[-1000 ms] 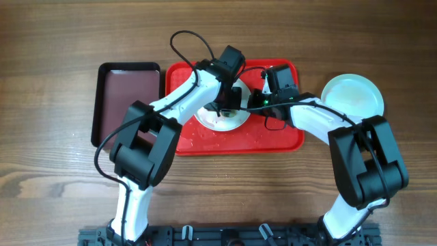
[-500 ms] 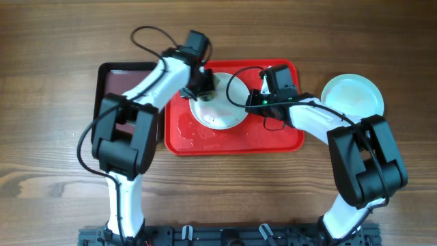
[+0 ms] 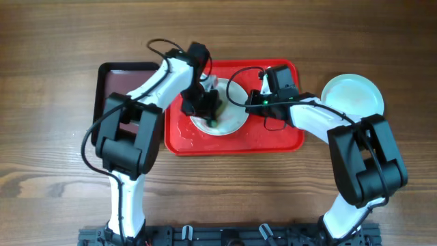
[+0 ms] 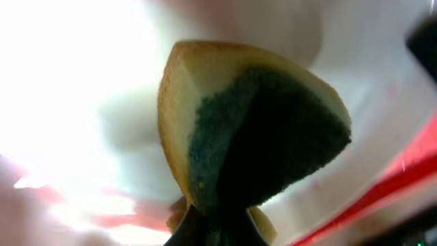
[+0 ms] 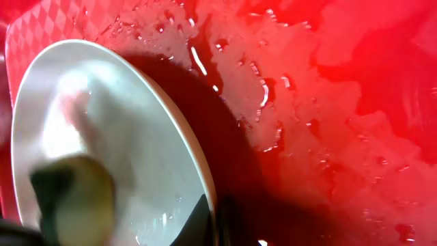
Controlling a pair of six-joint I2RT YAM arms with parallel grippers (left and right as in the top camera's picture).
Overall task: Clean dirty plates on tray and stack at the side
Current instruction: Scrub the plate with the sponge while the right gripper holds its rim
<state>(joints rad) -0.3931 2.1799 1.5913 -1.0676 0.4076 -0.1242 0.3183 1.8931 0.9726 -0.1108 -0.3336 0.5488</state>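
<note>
Sponge [image 4: 252, 130] clamped in left gripper [image 3: 207, 107], pressed on white plate [image 3: 233, 115]; plate rim pinched by right gripper [image 3: 248, 102], plate tilted over wet red tray [image 3: 276, 134]; second plate [image 3: 352, 96] laid on tabletop [image 3: 54, 150], right of tray.

The plate [image 4: 75, 75] behind the sponge [image 4: 263, 130] is blurred

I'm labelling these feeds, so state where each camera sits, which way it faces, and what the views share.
Overhead: fixed above the table, looking down on the red tray, plate and both arms.
Left wrist: on the left arm, looking along its jaws at the sponge they pinch; only their tips show.
Right wrist: on the right arm, low over the wet tray, facing the tilted plate; a dark sliver of its jaws shows.
Shared: all three show sponge, plate and tray.
</note>
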